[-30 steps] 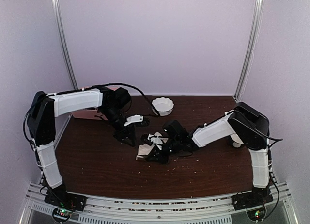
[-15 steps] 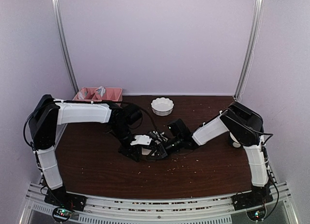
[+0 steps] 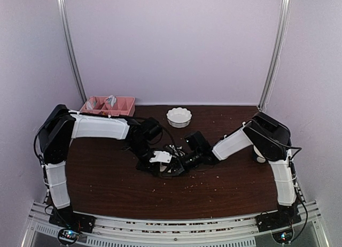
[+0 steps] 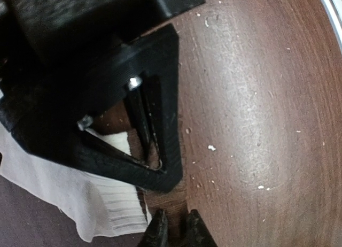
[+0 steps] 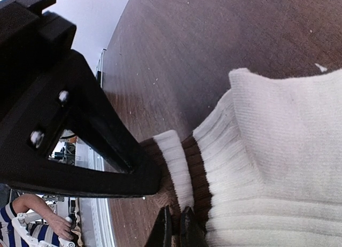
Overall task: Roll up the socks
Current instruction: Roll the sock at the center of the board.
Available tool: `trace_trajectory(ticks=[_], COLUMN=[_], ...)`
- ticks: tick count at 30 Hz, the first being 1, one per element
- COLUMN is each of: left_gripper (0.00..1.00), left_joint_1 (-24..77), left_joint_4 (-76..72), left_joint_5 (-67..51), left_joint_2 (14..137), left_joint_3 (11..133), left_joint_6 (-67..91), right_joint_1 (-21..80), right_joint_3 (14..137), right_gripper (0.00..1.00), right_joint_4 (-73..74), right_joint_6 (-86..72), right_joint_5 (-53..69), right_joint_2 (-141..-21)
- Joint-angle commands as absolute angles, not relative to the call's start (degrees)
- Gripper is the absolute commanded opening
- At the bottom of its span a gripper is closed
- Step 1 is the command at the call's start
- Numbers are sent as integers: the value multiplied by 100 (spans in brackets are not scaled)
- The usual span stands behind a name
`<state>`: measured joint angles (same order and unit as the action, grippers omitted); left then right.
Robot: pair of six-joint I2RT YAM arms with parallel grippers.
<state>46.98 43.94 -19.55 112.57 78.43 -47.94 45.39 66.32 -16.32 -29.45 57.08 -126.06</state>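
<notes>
The cream-beige sock [image 5: 278,151] with dark brown bands fills the right of the right wrist view and shows as a pale ribbed fold in the left wrist view [image 4: 107,204]. Tan-brown sock fabric [image 4: 173,212] lies beside it. My left gripper [image 4: 176,232] is shut on that brown strip, down on the table. My right gripper [image 5: 175,228] is shut on brown knit [image 5: 173,191] at the cream sock's cuff. Both grippers meet tip to tip at the table's middle, the left gripper [image 3: 155,166] and the right gripper [image 3: 173,167] covering most of the socks [image 3: 171,149] from above.
A white scalloped bowl [image 3: 179,117] stands at the back centre. A pink divided tray [image 3: 108,103] sits at the back left corner. A small white object [image 3: 260,157] is behind the right arm. Crumbs dot the dark wood table [image 3: 107,177].
My left arm has swung right and forward to meet the right gripper, uncovering the pink tray. The socks, spread out a second ago, still lie laid out, with both grippers at the cuff edge.
</notes>
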Motion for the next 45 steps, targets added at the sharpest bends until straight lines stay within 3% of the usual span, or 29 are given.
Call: trace_trajectory(ticks=[1,2,7,13,21,23,24,25,29,34,38,42,45], left_gripper=[2,0,0,0,0,0,0,0,0,0,0,0,0], left_joint_1=[4704,4693,4529,4233,4088,4072,4075,4074,4061,4057,4054,4052,4028], left_joint_4=[4345,4415,4920,5438,6852,7062,7170,7269,7559,7882,8015,8140,8159], left_joint_5=[-1928,-2012,-2436,-2912,-3484,-3585,-3606,-3611,-3688,-3712,-3738,-3728,-3692], left_joint_2=[11457,11496,11891,12300,13186,13332,13417,13503,13708,13831,13848,13968,14055], left_joint_3=[7871,7926,8260,8628,9797,9961,10052,10137,10320,10519,10538,10643,10776], left_joint_6=[-4668,-4612,-4244,-3954,-3829,-3809,-3784,-3772,-3794,-3918,-3984,-4001,-3937], right_joint_1=[4514,4513,4503,4501,4565,4573,4576,4583,4685,5010,4908,4692,5381], right_joint_3=[6077,6055,5788,5203,4285,4046,3899,3761,3341,2587,2249,1874,1755], right_gripper=[0,0,19,32,37,53,81,98,100,100,100,100,100], right_joint_4=[-246,-240,-551,-1444,-1985,-2025,-2111,-2197,-2231,-2321,-2351,-3976,-4875], right_joint_6=[-3157,-3139,-3138,-3256,-2640,-2492,-2433,-2400,-2090,-1982,-3315,-2528,-658], right_joint_5=[5311,5234,4860,4626,3683,3336,3176,3010,2140,-279,-2031,-598,-683], right_joint_2=[-13084,-13035,-12714,-12267,-11486,-11308,-11207,-11101,-10570,-9432,-8654,-8548,-8675])
